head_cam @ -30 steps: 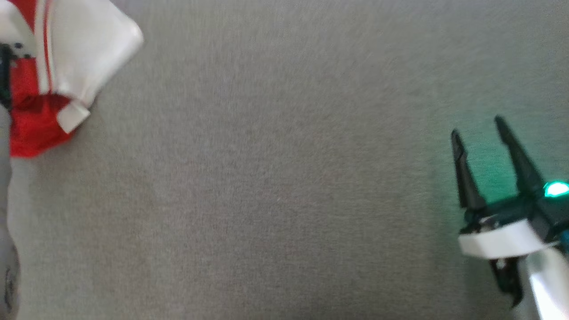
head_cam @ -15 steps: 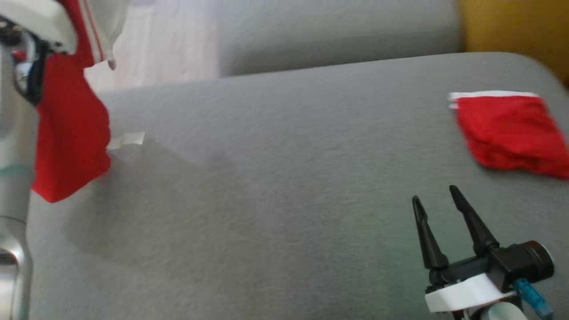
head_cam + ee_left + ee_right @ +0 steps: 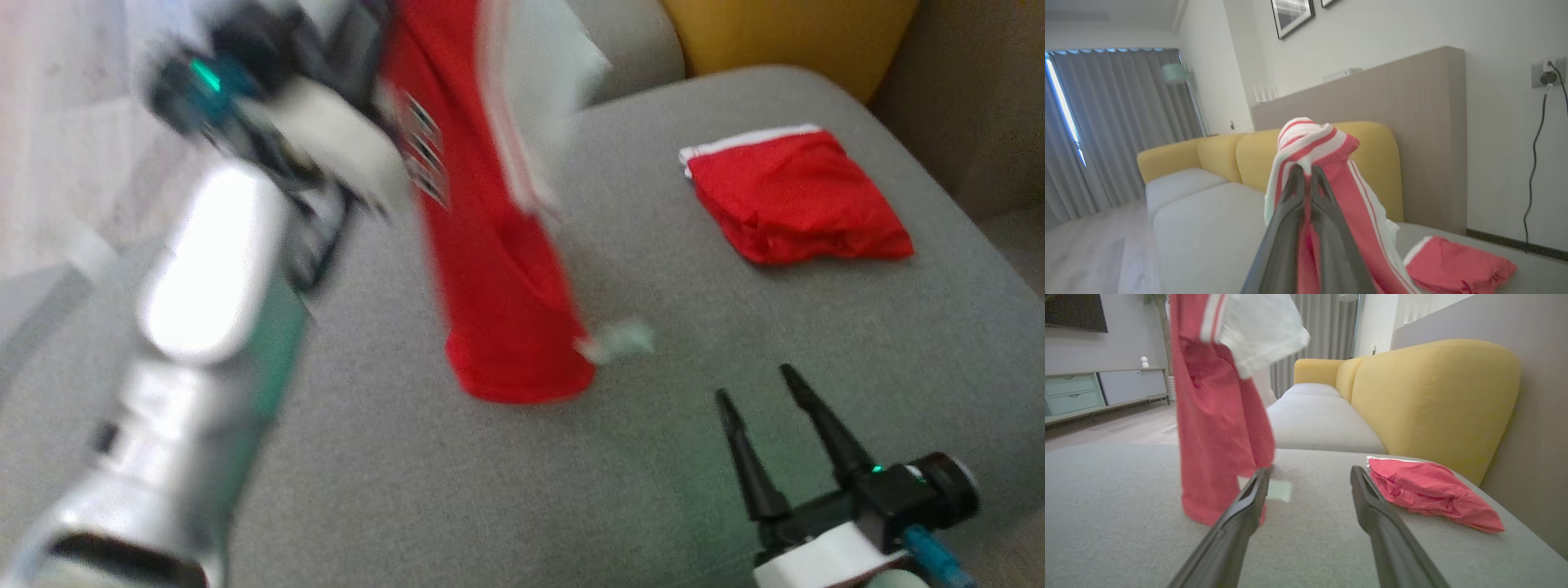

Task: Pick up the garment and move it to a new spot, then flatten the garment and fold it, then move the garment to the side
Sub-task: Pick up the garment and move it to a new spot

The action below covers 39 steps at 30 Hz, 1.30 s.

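Note:
A red garment (image 3: pixel 490 269) with white stripes and a white panel hangs long and narrow from my left gripper (image 3: pixel 1307 171), which is shut on its striped top edge. The lower end of the garment (image 3: pixel 1216 416) reaches down to the grey sofa cushion (image 3: pixel 408 490), near its middle. My left forearm (image 3: pixel 204 261) is blurred at the left of the head view. My right gripper (image 3: pixel 755 388) stands open just above the cushion, to the right of the hanging cloth, with nothing between its fingers (image 3: pixel 1241 514).
A second red cloth (image 3: pixel 796 196), folded with a white edge, lies at the cushion's back right corner. The yellow backrest (image 3: pixel 1433 400) rises behind it. More grey seats (image 3: pixel 1318 420) continue beyond, and wooden floor (image 3: pixel 1081 253) lies off the cushion's left side.
The head camera has swung, shifting the whole picture. My left arm has carried the hanging garment from the left edge towards the cushion's middle. The right gripper stays open.

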Available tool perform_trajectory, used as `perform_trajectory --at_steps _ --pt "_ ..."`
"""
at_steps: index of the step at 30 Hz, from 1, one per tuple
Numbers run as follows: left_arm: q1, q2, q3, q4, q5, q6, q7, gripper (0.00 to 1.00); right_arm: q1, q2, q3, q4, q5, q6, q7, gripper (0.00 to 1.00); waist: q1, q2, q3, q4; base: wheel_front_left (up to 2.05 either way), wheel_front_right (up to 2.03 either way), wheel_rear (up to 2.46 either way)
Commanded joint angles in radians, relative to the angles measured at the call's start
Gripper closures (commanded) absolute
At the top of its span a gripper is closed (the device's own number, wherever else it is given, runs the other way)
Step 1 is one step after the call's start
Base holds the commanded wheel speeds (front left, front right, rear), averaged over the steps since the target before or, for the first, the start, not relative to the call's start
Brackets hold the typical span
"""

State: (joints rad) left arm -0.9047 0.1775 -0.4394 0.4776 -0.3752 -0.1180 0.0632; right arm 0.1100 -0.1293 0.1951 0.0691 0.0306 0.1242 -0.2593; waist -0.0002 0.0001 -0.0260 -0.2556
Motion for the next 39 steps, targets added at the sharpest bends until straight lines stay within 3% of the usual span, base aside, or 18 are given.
perform_trajectory --at_steps 1,6,10,12,14,15,16,22,26,33,39 --pt "0.033 0.021 0.009 -0.019 0.012 0.014 -0.022 1.0 -0.055 -0.014 0.046 -0.018 -0.011 0.007 -0.002 0.0 0.0002 -0.0001 0.035 -0.02 0.0 0.0 0.0" --pt "0.277 -0.029 -0.098 0.077 0.062 0.047 -0.139 1.0 -0.121 -0.004 0.108 0.025 0.059 0.007 -0.002 0.0 0.0002 -0.0001 0.146 -0.042 0.0 0.0 0.0" --pt "0.367 -0.058 -0.151 0.194 0.104 0.08 -0.251 1.0 -0.165 -0.007 0.124 0.027 0.095 0.007 -0.002 0.0 0.0002 -0.0001 0.198 -0.033 0.0 0.0 0.0" --pt "0.381 -0.075 -0.16 0.246 0.106 0.087 -0.287 0.65 -0.175 -0.008 0.118 0.017 0.098 0.007 -0.002 0.0 0.0002 -0.0001 0.208 -0.022 0.0 0.0 0.0" --pt "0.383 -0.091 -0.163 0.28 0.108 0.1 -0.308 0.51 -0.177 -0.01 0.105 0.009 0.096 0.007 -0.002 0.0 0.0002 -0.0001 0.207 -0.004 0.0 0.0 0.0" --pt "0.384 -0.098 -0.162 0.291 0.105 0.107 -0.314 0.04 -0.174 -0.011 0.099 0.008 0.094 0.007 -0.002 0.0 0.0002 -0.0001 0.202 0.007 0.0 0.0 0.0" --pt "0.384 -0.104 -0.163 0.297 0.106 0.115 -0.319 0.0 -0.17 -0.012 0.096 0.007 0.093 0.007 -0.002 0.0 0.0002 -0.0001 0.193 0.018 0.0 0.0 0.0" --pt "0.417 -0.117 -0.123 0.232 0.091 0.153 -0.324 0.0 -0.144 -0.013 0.09 0.019 0.091 0.007 -0.002 0.0 0.0002 -0.0001 0.117 0.071 0.0 0.0 0.0" --pt "0.507 -0.088 -0.074 0.136 0.11 0.201 -0.325 0.0 -0.104 -0.004 0.063 0.031 0.095 0.007 -0.002 0.0 0.0002 -0.0001 0.033 0.124 0.0 0.0 0.0" --pt "0.738 -0.022 0.037 -0.137 0.15 0.274 -0.325 0.0 -0.024 0.006 -0.012 0.022 0.078 0.007 -0.002 0.0 0.0002 -0.0001 -0.056 0.22 0.0 0.0 0.0" --pt "0.98 -0.028 0.151 -0.379 0.182 0.309 -0.325 0.0 0.062 0.035 -0.085 0.009 0.057 0.007 -0.002 0.0 0.0002 -0.0001 -0.096 0.258 0.0 0.0 0.0"
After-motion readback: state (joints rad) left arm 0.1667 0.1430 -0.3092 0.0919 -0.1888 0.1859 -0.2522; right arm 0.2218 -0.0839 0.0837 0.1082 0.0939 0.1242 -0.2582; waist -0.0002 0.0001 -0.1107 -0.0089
